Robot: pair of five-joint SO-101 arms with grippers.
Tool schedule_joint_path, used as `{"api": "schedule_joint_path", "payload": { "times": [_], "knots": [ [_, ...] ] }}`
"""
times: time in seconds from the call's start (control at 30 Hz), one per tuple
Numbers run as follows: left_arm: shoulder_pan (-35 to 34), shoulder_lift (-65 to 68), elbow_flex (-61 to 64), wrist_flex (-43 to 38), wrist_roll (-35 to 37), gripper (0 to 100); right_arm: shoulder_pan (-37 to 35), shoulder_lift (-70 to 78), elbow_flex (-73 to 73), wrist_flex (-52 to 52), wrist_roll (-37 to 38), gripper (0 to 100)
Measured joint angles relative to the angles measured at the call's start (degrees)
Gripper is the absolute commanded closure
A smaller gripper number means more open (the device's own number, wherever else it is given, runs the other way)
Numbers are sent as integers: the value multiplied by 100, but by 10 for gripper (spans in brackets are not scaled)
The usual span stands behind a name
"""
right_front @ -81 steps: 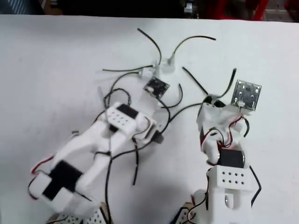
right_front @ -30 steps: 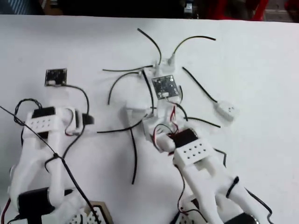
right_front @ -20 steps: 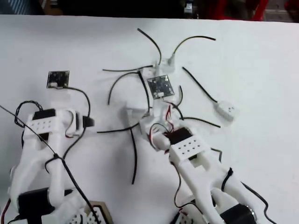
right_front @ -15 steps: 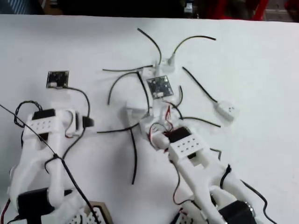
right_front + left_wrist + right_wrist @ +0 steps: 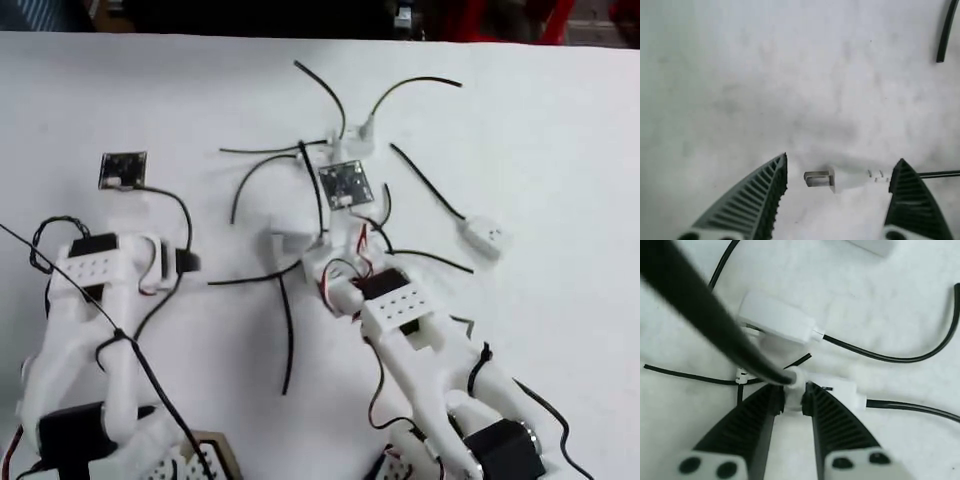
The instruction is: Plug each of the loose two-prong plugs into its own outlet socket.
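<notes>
Right tool (image 5: 793, 391) gripping plug (image 5: 796, 376) — cords (image 5: 880, 358) crossing, white block (image 5: 775, 317) beside

high view: fixed above the table (image 5: 560, 120), looking down from the arms' base side toward the far edge; far enough to hold part of both arms and most black cords (image 5: 288, 330).
left wrist view: on the left wrist, looking down past the left gripper (image 5: 841, 161) at the tabletop; close, with a white plug (image 5: 847, 179) lying between its spread fingers (image 5: 757, 197).
right wrist view: on the right wrist, looking along the right gripper (image 5: 794, 391); very close, with a held plug (image 5: 792, 382) pinched at the fingertips and a white block (image 5: 777, 317) just beyond them.
shared: high and right wrist views both take in the mid-table tangle beyond the right fingertips.
</notes>
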Motion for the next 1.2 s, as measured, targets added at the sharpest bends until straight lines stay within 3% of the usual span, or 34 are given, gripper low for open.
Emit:
{"api": "schedule_joint_path", "payload": {
  "times": [0.47, 1.2],
  "knots": [
    [-70, 0, 0, 0, 0, 679, -141, 642, -79, -9, 132, 981],
    [-70, 0, 0, 0, 0, 679, 79, 9, 492, 105, 1442, 982]
  ]
}}
